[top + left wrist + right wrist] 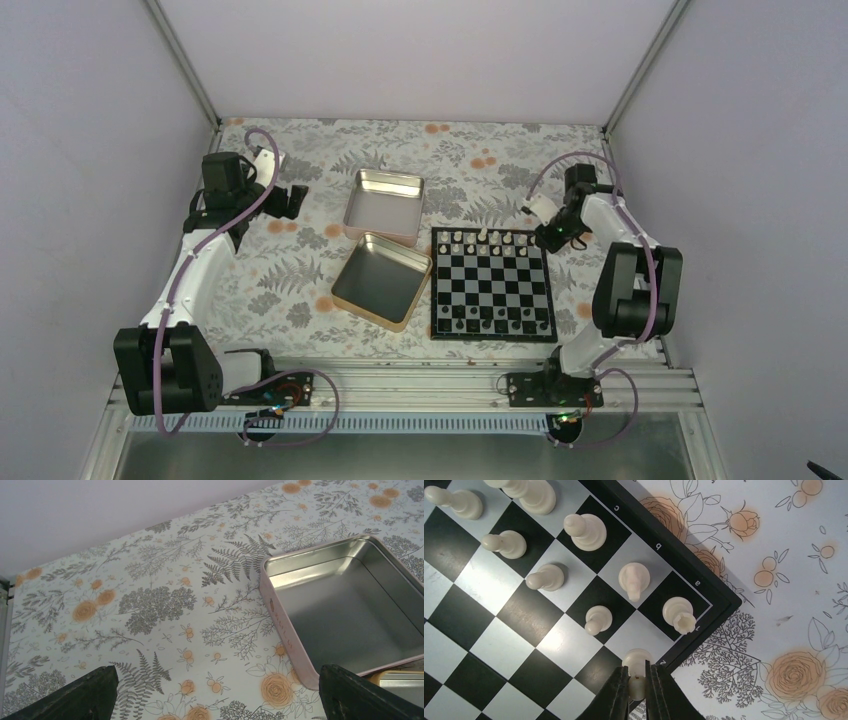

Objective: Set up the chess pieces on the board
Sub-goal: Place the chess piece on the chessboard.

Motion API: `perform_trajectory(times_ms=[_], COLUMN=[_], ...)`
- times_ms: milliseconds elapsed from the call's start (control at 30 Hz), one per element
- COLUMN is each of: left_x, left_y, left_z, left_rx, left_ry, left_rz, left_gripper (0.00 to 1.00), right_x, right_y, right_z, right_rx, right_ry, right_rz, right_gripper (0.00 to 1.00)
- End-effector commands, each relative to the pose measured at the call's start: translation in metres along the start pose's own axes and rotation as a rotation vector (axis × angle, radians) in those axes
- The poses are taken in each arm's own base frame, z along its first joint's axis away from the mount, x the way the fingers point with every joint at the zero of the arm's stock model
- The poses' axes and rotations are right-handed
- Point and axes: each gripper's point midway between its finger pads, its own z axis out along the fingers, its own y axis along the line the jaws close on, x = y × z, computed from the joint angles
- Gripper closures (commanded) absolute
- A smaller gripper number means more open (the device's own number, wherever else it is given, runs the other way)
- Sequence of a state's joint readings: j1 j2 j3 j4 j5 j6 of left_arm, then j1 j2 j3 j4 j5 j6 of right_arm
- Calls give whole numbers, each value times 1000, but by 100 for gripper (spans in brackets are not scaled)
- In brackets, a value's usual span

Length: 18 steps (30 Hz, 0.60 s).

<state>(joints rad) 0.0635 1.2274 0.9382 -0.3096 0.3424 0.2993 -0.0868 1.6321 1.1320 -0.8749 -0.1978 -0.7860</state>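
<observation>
The board lies on the right half of the table. Cream chess pieces fill its far rows, and dark ones stand along its near rows. My right gripper hovers at the board's far right corner. The right wrist view has that gripper shut on a cream pawn, over the square by the rim. Close by stand a rook, a knight, a bishop and several pawns. My left gripper is open over bare cloth, far left of the board.
Two shallow metal tins lie left of the board, one farther back and one nearer. The left wrist view shows the far tin just beyond my right-hand finger. A floral cloth covers the table, with walls on three sides.
</observation>
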Motion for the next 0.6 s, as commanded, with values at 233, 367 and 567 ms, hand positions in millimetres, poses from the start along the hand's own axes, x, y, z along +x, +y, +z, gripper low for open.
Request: perform_trajectory(times_ms=[233,367,567], left_x=[-5,-5,-6], left_y=[1,1,1], left_z=[0,-1,-2], left_rx=[5,4,1], left_ry=[-16,-16,-18], left_rz=[6,5,6], left_gripper=[0,0,0], right_x=[12,16,14], right_y=[-1,0,0], right_z=[25,31,30], right_rx=[-34,-43,-41], right_ry=[38,56,45], right_rz=[5,9,7], right_gripper=[88,88,86])
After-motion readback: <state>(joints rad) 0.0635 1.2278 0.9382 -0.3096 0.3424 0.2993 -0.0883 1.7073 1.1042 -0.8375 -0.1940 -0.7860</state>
